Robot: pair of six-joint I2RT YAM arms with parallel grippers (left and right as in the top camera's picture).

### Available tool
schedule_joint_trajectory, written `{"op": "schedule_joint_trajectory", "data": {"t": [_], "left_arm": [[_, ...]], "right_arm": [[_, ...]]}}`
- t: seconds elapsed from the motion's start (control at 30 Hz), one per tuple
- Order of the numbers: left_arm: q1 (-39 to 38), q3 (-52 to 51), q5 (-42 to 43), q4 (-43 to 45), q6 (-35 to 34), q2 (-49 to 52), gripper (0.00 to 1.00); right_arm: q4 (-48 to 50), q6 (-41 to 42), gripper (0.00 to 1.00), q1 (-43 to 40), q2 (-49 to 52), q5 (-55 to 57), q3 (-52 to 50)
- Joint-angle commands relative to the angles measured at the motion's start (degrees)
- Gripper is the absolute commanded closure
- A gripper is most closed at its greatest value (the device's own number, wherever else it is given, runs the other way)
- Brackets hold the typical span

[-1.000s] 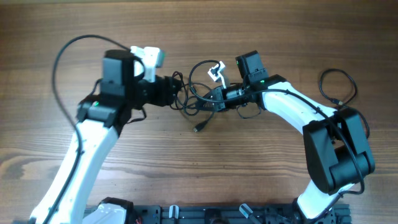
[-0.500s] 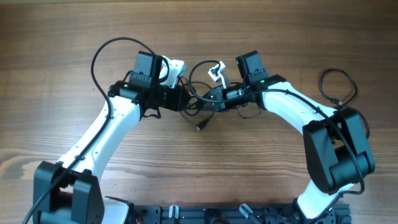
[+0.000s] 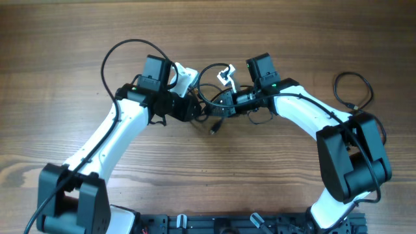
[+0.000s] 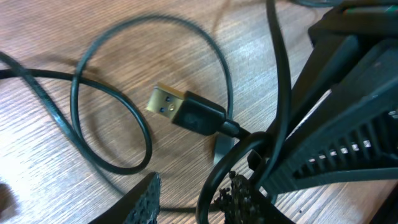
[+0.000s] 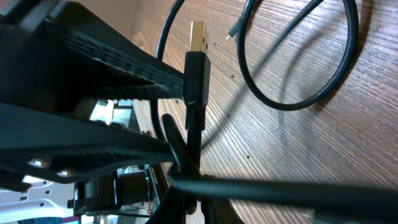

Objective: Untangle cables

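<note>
The cables are a knotted black bundle (image 3: 211, 109) at the table's middle, with a loop reaching back and a small plug end (image 3: 213, 129) trailing toward the front. My left gripper (image 3: 195, 109) is at the bundle's left side. In the left wrist view its jaws (image 4: 193, 202) are open with a strand running between them, by a gold-tipped USB plug (image 4: 180, 109). My right gripper (image 3: 221, 104) is at the bundle's right side. In the right wrist view its jaws (image 5: 189, 199) are shut on a cable whose USB plug (image 5: 198, 68) points up.
A separate black cable loop (image 3: 351, 73) lies on the wooden table at the far right, behind the right arm's base. The two grippers almost touch across the bundle. A thick black wire (image 3: 107, 58) arcs from the left arm.
The left arm swung right and brought its gripper up against the bundle's left side. The trailing plug end shifted slightly right. The right arm held still.
</note>
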Motion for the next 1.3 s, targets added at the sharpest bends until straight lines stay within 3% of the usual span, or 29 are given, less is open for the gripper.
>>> {"op": "schedule_joint_trajectory", "data": {"t": [0.0,0.03,0.1,0.33,0.53,0.73,0.87,1.0,1.03,1.07,1.1,1.17,1.27], "left_arm": [[-2.2,-0.5,2.1,-0.1,2.2,3.6,0.78],[-2.1,-0.5,2.1,0.0,2.1,3.6,0.87],[-1.0,-0.5,2.0,1.4,-0.9,3.4,0.96],[5.6,-0.5,0.6,5.9,-11.4,2.4,0.96],[6.3,-0.5,-0.2,10.8,-18.2,2.4,0.96],[6.3,-0.5,-11.4,12.2,-28.9,2.4,0.96],[6.3,-0.5,-14.6,12.2,-32.8,2.4,0.96],[6.3,-0.5,-14.5,11.8,-32.6,2.4,0.96],[6.3,-0.5,-14.5,11.8,-32.6,2.4,0.96],[6.3,-0.5,-14.3,11.8,-32.6,2.4,0.96],[6.3,-0.5,-13.1,11.8,-32.2,2.4,0.96],[6.3,-0.5,-9.6,11.8,-32.2,2.4,0.96],[6.3,-0.5,-1.4,12.0,-32.2,2.4,0.96]], "right_arm": [[0.9,-1.4,0.96,0.1,0.3,-2.0,0.3],[0.9,-1.4,0.96,0.1,0.3,-2.1,0.3],[0.9,-1.4,0.96,0.1,0.3,-2.0,0.3],[0.6,-1.3,0.96,0.1,0.3,-1.6,0.3],[-4.7,-1.4,0.96,0.2,0.3,-1.8,0.3],[-9.9,-6.3,0.96,0.2,0.3,-1.8,0.3],[-13.3,-12.8,0.96,0.2,0.3,-3.2,0.3],[-12.3,-13.1,0.96,0.2,0.3,-4.4,0.3],[-12.0,-12.8,0.9,0.2,0.3,-4.4,0.3],[-11.5,-11.8,0.75,0.2,0.3,-4.3,0.3],[-10.4,-9.8,0.69,0.2,0.3,-4.0,0.3],[-7.8,-5.8,0.6,0.2,0.3,-2.1,0.3],[-3.7,1.2,0.6,0.4,0.4,3.1,0.3]]}}
